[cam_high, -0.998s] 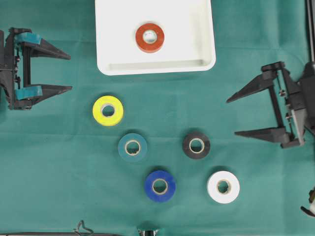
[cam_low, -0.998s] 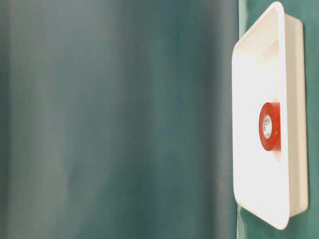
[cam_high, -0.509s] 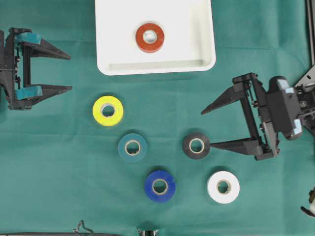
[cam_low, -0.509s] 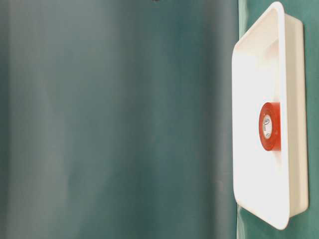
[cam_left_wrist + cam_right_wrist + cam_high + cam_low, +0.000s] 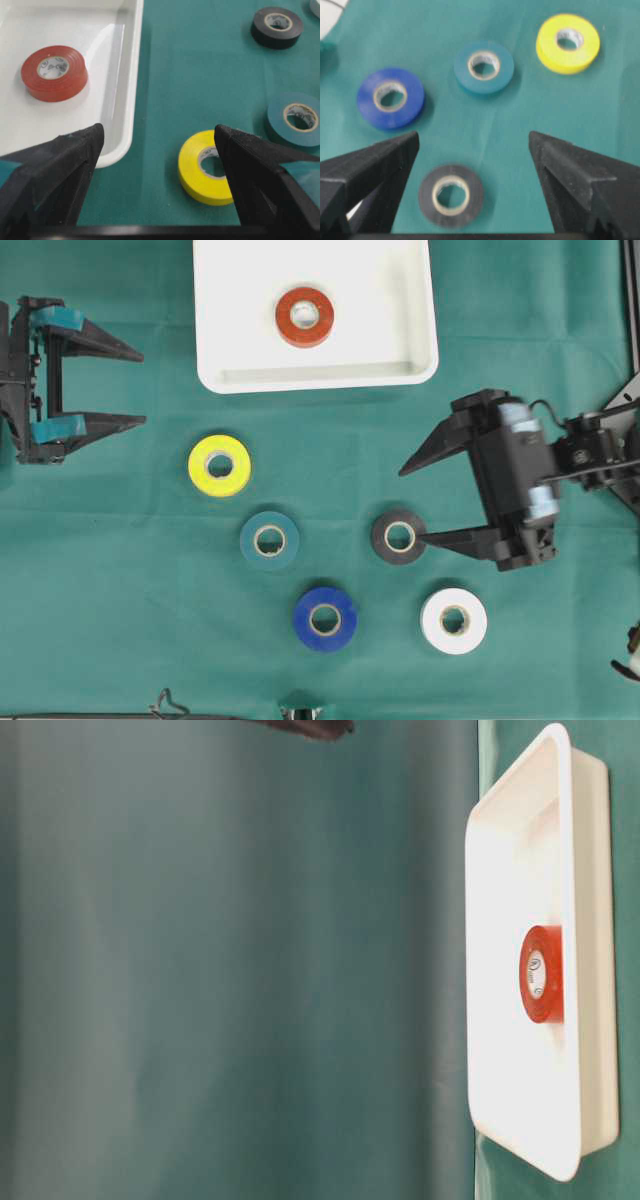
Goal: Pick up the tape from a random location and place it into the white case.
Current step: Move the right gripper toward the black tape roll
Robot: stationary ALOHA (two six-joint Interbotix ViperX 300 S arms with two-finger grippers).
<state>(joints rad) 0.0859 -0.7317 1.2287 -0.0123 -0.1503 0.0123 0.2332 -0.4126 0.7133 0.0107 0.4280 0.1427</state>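
Note:
The white case (image 5: 320,377) lies at the top centre with a red tape (image 5: 286,317) inside it. On the green cloth below are a yellow tape (image 5: 200,465), a teal one (image 5: 250,540), a black one (image 5: 384,536), a blue one (image 5: 304,618) and a white one (image 5: 434,621). My right gripper (image 5: 410,505) is open and empty, its lower fingertip just right of the black tape (image 5: 427,196), which lies near its left finger in the right wrist view. My left gripper (image 5: 144,388) stands open and empty at the far left, facing the yellow tape (image 5: 192,167) and the case's corner (image 5: 127,100).
The table-level view shows the case (image 5: 590,970) with the red tape (image 5: 541,974) and a dark fingertip (image 5: 310,727) at the frame's top edge. Green cloth covers the whole table. A small cable clip (image 5: 168,704) sits at the front edge.
My right gripper has moved left from the right edge and turned, bringing its lower fingertip beside the black tape. The left gripper and all the tapes have stayed put.

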